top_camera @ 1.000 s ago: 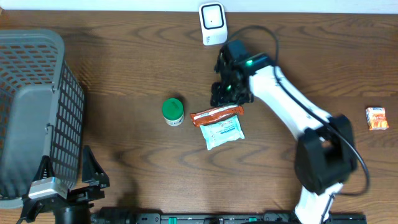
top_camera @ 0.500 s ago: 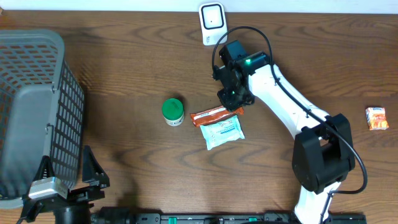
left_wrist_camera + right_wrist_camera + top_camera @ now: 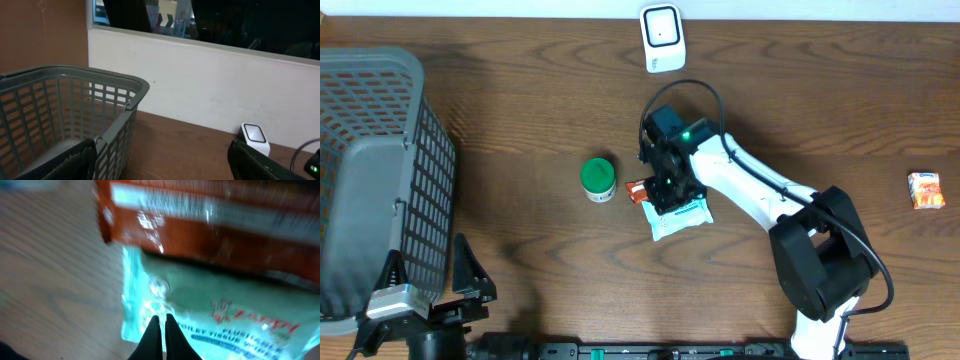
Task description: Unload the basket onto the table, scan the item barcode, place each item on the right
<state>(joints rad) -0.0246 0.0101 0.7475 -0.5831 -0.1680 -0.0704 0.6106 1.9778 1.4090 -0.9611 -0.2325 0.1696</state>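
Note:
A white barcode scanner (image 3: 662,38) stands at the back edge of the table. Mid-table lie an orange snack packet (image 3: 637,189) and, just in front of it, a teal tissue packet (image 3: 688,216). My right gripper (image 3: 670,193) is low over both, covering most of the orange packet. In the right wrist view its fingertips (image 3: 161,321) are pressed together over the teal packet (image 3: 225,305), close to its left edge, with the orange packet (image 3: 225,225) beyond. Nothing shows between them. My left gripper (image 3: 162,157) stands wide open and idle beside the basket.
A grey mesh basket (image 3: 380,180) fills the left side. A green-lidded jar (image 3: 598,178) stands just left of the packets. A small orange packet (image 3: 925,190) lies at the far right. The scanner (image 3: 254,137) also shows in the left wrist view.
My right gripper has swung from near the scanner toward the front left, down onto the two packets, and its jaws have closed. The left arm has not moved.

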